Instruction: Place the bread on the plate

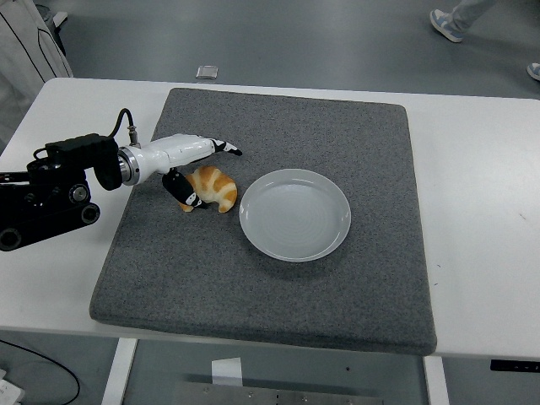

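A golden croissant (219,191) lies on the grey mat (278,287), just left of an empty white plate (295,213). My left hand (214,175), white with black fingertips, reaches in from the left and sits right at the croissant. Its long fingers (226,148) stretch out over the far side of the bread, and its thumb (187,194) touches the near left end. The hand is open, straddling the croissant without closing on it. The right arm is out of view.
The mat covers most of the white table (481,211). My black forearm (51,190) lies over the table's left part. A person's shoes (447,23) show on the floor at the top right. A small grey object (207,72) lies on the floor beyond the table.
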